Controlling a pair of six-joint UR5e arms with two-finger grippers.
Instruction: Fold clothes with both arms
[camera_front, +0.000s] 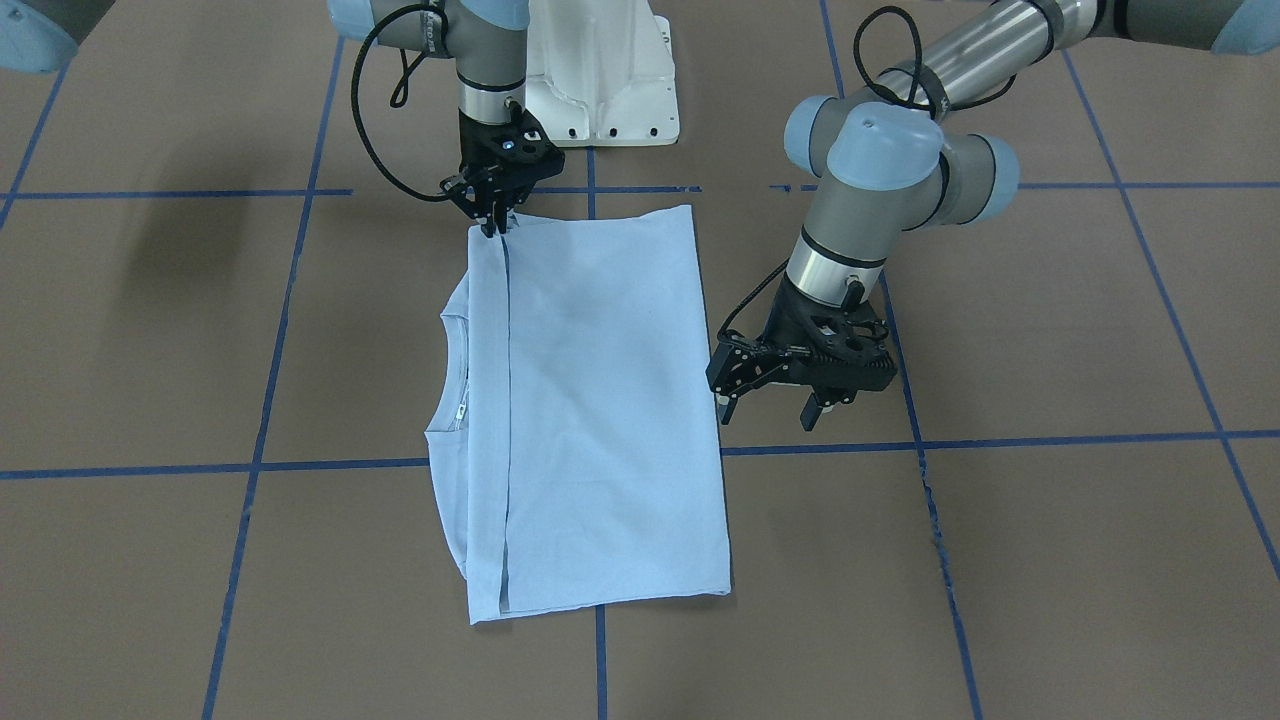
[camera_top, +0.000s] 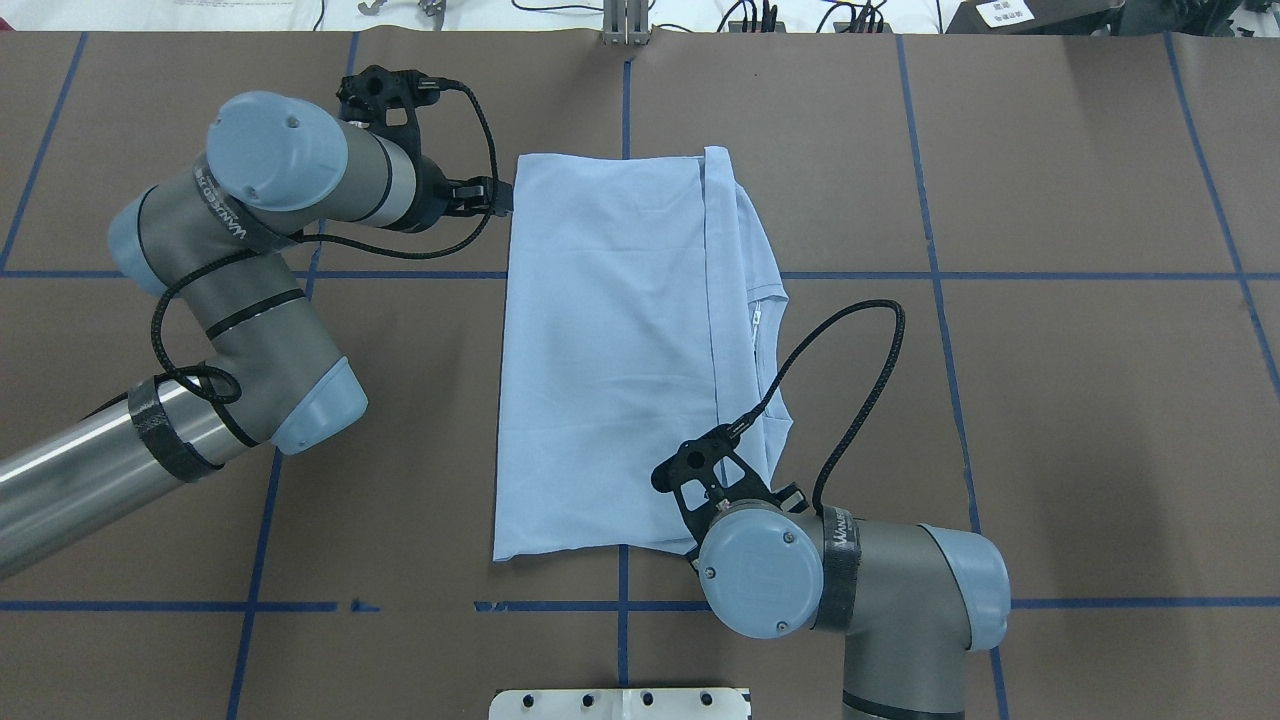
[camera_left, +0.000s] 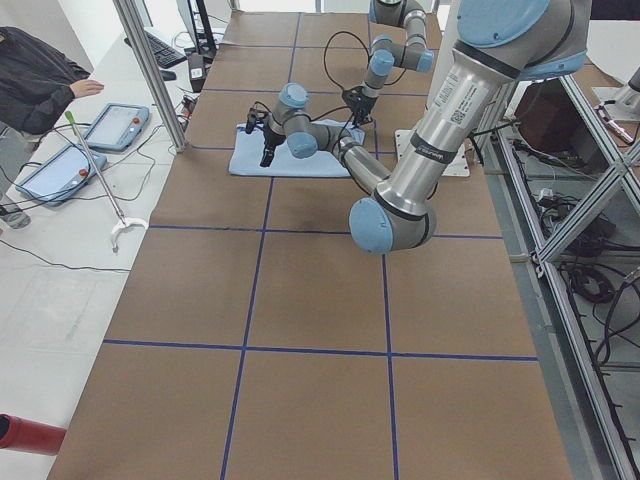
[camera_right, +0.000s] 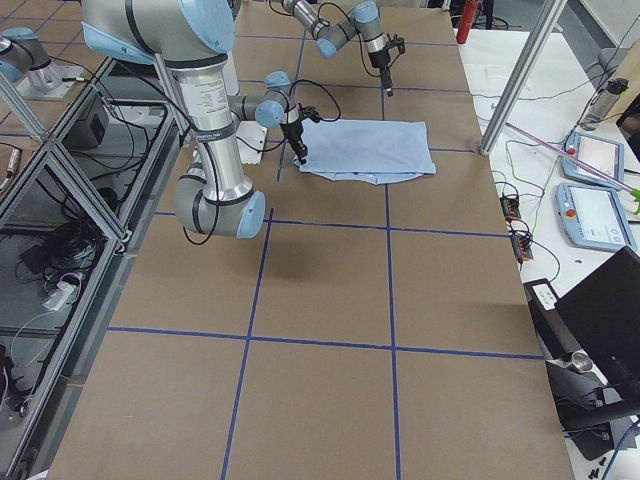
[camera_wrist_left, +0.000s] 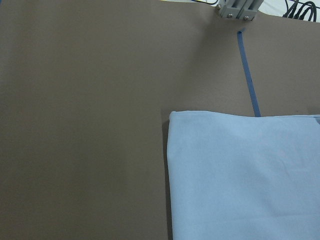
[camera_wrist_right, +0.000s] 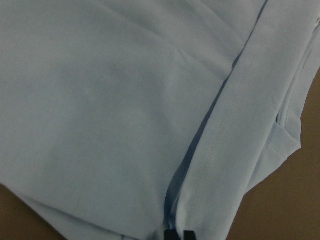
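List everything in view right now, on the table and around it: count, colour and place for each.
T-shirt: one, light blue, folded, mid-table.
table: one, brown with blue tape lines.
pedestal base: one, white, at the robot's edge of the table.
tablets: two, grey with blue screens, on the side bench.
operator: one, in a dark jacket, beside that bench.
arms: two, grey with light blue caps, one on each side of the T-shirt.
left gripper: one, black, open, beside the T-shirt's edge, holding nothing.
right gripper: one, black, shut on the T-shirt's hem at the corner nearest the pedestal base.
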